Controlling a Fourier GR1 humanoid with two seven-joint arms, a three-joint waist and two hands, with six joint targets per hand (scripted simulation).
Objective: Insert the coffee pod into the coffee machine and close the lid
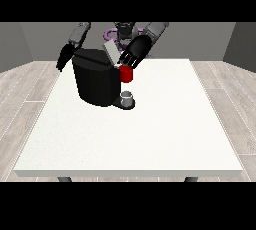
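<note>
Coffee machine, a black block, stands on the white tabletop toward the far left, its grey lid tilted up and open. A red thing at the machine sits at its front, and a grey thing (I cannot tell it for the pod) rests on the base below. The hand at the view's right is over the red thing, fingers curled down; what it holds I cannot tell. The hand at the view's left hangs behind the machine, fingers straight.
</note>
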